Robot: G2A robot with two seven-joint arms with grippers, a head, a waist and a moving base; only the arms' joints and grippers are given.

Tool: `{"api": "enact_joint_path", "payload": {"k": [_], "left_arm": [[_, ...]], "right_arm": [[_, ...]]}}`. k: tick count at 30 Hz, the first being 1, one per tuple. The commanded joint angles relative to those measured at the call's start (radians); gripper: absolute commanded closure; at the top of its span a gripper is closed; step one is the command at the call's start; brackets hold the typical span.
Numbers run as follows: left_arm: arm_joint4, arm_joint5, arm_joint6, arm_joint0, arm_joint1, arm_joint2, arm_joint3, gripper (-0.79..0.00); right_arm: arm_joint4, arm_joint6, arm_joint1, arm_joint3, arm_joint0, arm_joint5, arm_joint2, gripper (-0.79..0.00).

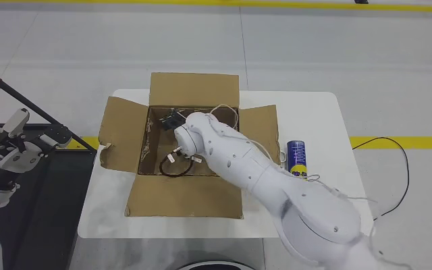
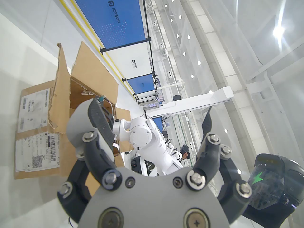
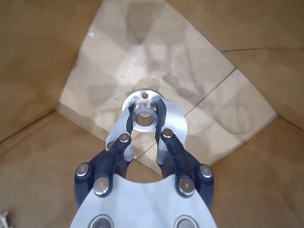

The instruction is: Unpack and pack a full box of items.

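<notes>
An open cardboard box (image 1: pixel 194 86) stands on the white table (image 1: pixel 310 108) with its flaps spread. My right arm goes down into it. Inside, my right gripper (image 3: pixel 145 116) is shut on a silver flanged metal hub (image 3: pixel 137 97), its fingers clamping the hub's collar just above the box floor (image 3: pixel 154 48). A black cable loop (image 1: pixel 174 165) lies in the box beside the arm. My left gripper (image 2: pixel 152 110) is open and holds nothing; it sits off the box's labelled outer side (image 2: pixel 38 131), pointing roughly level, tipped a little upward.
A blue can (image 1: pixel 297 158) lies on the table right of the box. A white cable (image 1: pixel 223 109) runs over the box's far edge. A black device with a green mark (image 2: pixel 273 181) sits close to my left gripper. Bare table lies in front of the box.
</notes>
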Motion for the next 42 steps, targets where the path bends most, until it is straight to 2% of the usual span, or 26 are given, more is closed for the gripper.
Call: {"api": "enact_joint_path", "payload": {"k": [1, 7, 9, 12, 15, 20, 21, 32, 38, 42], "left_arm": [[0.0, 0.0, 0.0, 0.0, 0.0, 0.0, 0.0, -0.785], [0.0, 0.0, 0.0, 0.0, 0.0, 0.0, 0.0, -0.785], [0.0, 0.0, 0.0, 0.0, 0.0, 0.0, 0.0, -0.785], [0.0, 0.0, 0.0, 0.0, 0.0, 0.0, 0.0, -0.785], [0.0, 0.0, 0.0, 0.0, 0.0, 0.0, 0.0, -0.785], [0.0, 0.0, 0.0, 0.0, 0.0, 0.0, 0.0, -0.785], [0.0, 0.0, 0.0, 0.0, 0.0, 0.0, 0.0, -0.785], [0.0, 0.0, 0.0, 0.0, 0.0, 0.0, 0.0, -0.785], [0.0, 0.0, 0.0, 0.0, 0.0, 0.0, 0.0, -0.785], [0.0, 0.0, 0.0, 0.0, 0.0, 0.0, 0.0, -0.785]], "right_arm": [[-0.008, 0.001, -0.021, 0.044, -0.005, -0.005, 0.0, 0.0], [-0.01, -0.01, -0.071, 0.146, -0.01, -0.044, 0.011, 0.0], [-0.014, -0.011, -0.084, 0.169, -0.009, -0.052, 0.014, -0.188], [-0.021, -0.011, -0.101, 0.192, -0.005, -0.06, 0.02, -0.299], [-0.033, -0.011, -0.116, 0.211, 0.0, -0.068, 0.024, -0.372], [-0.047, -0.003, -0.134, 0.235, 0.015, -0.077, 0.034, -0.437], [-0.051, 0.001, -0.137, 0.238, 0.019, -0.078, 0.036, -0.483], [-0.042, 0.041, -0.136, 0.212, 0.081, -0.125, 0.089, -0.548], [-0.021, 0.054, -0.111, 0.176, 0.095, -0.174, 0.133, -0.536], [-0.007, 0.052, -0.083, 0.14, 0.107, -0.2, 0.172, -0.554]]}}
